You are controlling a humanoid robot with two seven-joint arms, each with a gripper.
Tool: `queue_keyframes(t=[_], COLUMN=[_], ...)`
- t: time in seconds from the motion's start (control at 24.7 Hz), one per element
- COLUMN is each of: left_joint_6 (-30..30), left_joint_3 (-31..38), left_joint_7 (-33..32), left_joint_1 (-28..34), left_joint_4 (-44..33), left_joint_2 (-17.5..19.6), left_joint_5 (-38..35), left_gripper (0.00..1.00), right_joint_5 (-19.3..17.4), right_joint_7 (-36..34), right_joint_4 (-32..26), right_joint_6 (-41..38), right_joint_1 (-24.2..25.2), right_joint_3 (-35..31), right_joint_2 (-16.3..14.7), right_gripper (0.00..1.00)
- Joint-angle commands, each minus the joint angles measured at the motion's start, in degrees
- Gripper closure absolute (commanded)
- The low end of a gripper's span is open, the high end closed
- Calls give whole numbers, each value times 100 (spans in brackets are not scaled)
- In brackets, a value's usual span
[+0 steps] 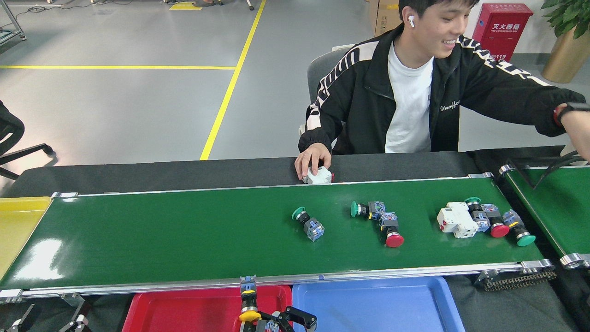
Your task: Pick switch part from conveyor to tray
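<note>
The conveyor (184, 240) runs across the head view and carries loose switch parts: a green-capped one (307, 222), a green and red pair (385, 221), and a cluster beside a white block (456, 220) near the right end. At the bottom edge my right gripper (269, 323) is mostly cut off. A yellow-capped switch part (248, 299) stands up from its fingers, over the red tray (184, 309). At the bottom left corner, two tips of my left gripper (48, 319) stand apart, with too little showing to judge its state.
A blue tray (378, 304) lies right of the red one, and a yellow tray (18, 226) sits at the belt's left end. A person sits across the belt with one hand (311, 161) on a white block, the other arm stretched right. A second belt (553, 203) is at the right.
</note>
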Motion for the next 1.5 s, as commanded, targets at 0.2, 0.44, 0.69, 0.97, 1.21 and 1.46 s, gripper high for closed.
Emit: queue_keyframes(t=[0.2, 0.44, 0.69, 0.97, 1.21, 1.46], left_joint_6=[-53, -71, -35, 290, 606, 940], left_joint_3=[-72, -1126, -1935, -3095, -3666, -3816], left_joint_7=[37, 46, 46, 55, 11, 37], left_joint_1=[-35, -167, -887, -1836, -2294, -2865], left_joint_4=[-24, -41, 117, 881, 1365, 2165], left_joint_2=[95, 560, 464, 253, -72, -336], left_joint_5=[-18, -88, -510, -1143, -1679, -1934], left_gripper=[0, 0, 0, 0, 0, 0], right_joint_5=[7, -2, 24, 428, 815, 279], right_joint_7=[-1, -89, -713, -1144, -924, -933], right_joint_4=[-145, -374, -637, -629, 927, 2632], right_joint_6=[86, 1167, 2151, 2871, 3408, 3777], right_joint_1=[-143, -222, 595, 824, -618, -1822], right_joint_3=[-534, -1844, -2081, -2037, -1396, -780], right_joint_2=[76, 182, -47, 243, 850, 867], right_gripper=[0, 0, 0, 6, 6, 6])
